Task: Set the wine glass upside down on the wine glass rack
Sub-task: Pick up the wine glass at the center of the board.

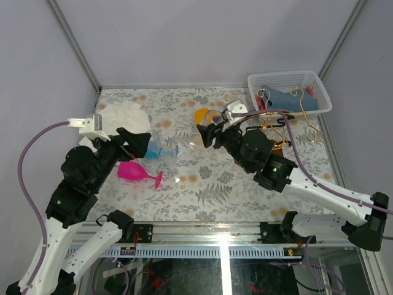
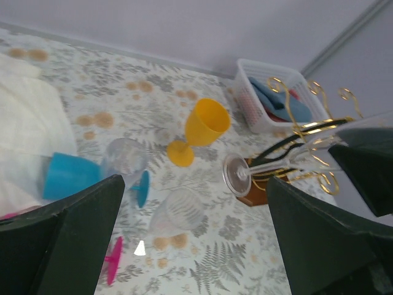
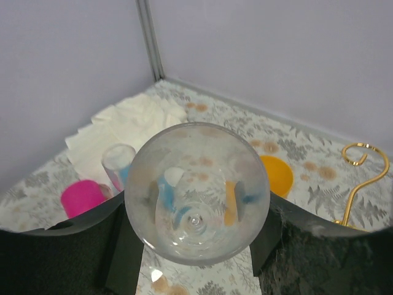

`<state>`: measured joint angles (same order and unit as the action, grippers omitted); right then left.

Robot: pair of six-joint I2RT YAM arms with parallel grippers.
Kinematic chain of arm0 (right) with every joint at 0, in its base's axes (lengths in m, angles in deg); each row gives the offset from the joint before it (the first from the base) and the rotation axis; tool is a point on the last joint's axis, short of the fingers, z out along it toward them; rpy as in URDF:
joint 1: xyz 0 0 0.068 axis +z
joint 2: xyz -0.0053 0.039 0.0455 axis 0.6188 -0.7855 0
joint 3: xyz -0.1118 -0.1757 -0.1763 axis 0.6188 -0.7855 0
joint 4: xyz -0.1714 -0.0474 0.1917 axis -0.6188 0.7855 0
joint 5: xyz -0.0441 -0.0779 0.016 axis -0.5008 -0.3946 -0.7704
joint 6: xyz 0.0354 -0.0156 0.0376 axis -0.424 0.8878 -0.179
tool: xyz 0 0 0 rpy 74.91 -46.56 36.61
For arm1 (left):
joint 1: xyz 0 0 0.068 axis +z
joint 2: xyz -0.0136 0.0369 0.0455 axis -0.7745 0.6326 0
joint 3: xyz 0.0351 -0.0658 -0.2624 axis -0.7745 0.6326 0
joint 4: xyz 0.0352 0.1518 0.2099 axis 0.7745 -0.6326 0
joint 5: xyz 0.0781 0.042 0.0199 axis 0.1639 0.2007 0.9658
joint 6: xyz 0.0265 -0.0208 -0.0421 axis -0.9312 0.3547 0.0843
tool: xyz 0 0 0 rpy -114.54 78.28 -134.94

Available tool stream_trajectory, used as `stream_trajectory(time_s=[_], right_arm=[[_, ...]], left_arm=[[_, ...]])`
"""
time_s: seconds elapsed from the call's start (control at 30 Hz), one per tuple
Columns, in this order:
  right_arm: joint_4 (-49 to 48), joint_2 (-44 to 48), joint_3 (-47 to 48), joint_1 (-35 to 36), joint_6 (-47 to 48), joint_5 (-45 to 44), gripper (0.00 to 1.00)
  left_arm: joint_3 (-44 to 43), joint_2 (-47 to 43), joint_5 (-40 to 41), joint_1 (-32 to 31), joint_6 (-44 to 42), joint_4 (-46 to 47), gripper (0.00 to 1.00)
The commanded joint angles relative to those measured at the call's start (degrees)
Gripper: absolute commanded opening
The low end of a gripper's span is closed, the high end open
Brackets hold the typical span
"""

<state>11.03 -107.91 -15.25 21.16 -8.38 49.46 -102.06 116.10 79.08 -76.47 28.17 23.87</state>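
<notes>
My right gripper [image 1: 209, 135] is shut on the bowl of a clear wine glass [image 1: 196, 139] and holds it above the table, left of the wine glass rack [image 1: 287, 126]. In the right wrist view the glass [image 3: 196, 184] fills the space between my fingers, its mouth towards the camera. In the left wrist view its foot [image 2: 236, 175] points left, in front of the rack's brown base [image 2: 258, 192]. A gold hook [image 3: 362, 178] of the rack shows at the right. My left gripper [image 1: 136, 146] is open and empty above the lying glasses [image 2: 196, 246].
A pink glass [image 1: 138, 172], a blue glass [image 1: 153, 149] and another clear glass [image 2: 178, 212] lie on the table at the left. A yellow glass [image 1: 202, 115] lies mid-table. A white basket [image 1: 288, 92] with cloths stands behind the rack. A white cloth [image 1: 126, 114] lies far left.
</notes>
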Motion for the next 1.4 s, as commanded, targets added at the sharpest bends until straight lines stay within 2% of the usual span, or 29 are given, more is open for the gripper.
stream_trajectory(time_s=[0.0, 0.23, 0.37, 0.57, 0.67, 0.87, 1.13, 1.27, 1.37], right_arm=[[-5.43, 4.78, 5.05, 0.48, -0.11, 3.40, 0.58], [-10.07, 8.81, 5.62, 0.46, -5.56, 9.30, 0.58], [-11.80, 9.81, 5.52, 0.50, -7.86, 11.70, 0.58], [-14.39, 11.23, 4.16, 0.46, -9.87, 13.11, 0.58], [-14.91, 11.52, 3.92, 0.46, -10.48, 13.72, 0.58], [-15.13, 11.70, 3.64, 0.46, -10.66, 13.97, 0.58], [-14.34, 11.93, 3.13, 0.46, -9.91, 12.98, 0.58], [-13.21, 12.43, 3.03, 0.46, -9.47, 11.97, 0.68], [-10.87, 13.41, 2.89, 0.46, -8.86, 11.09, 0.95]], left_arm=[[-0.68, 4.00, -11.17, 0.29, 4.55, 8.35, 1.00], [1.21, 9.19, -20.84, 0.23, 9.23, 18.34, 0.98], [2.54, 11.55, -23.64, -0.55, 10.97, 22.45, 0.91], [3.97, 13.80, -22.44, -4.65, 11.77, 25.54, 0.78], [4.45, 14.45, -22.47, -5.40, 12.02, 26.40, 0.67], [4.59, 14.49, -22.32, -5.83, 12.34, 27.19, 0.36], [4.78, 14.43, -21.23, -5.93, 11.56, 27.01, 0.01], [4.34, 14.75, -20.44, -5.93, 9.15, 25.57, 0.00], [3.75, 14.65, -18.63, -5.93, 6.37, 23.53, 0.00]])
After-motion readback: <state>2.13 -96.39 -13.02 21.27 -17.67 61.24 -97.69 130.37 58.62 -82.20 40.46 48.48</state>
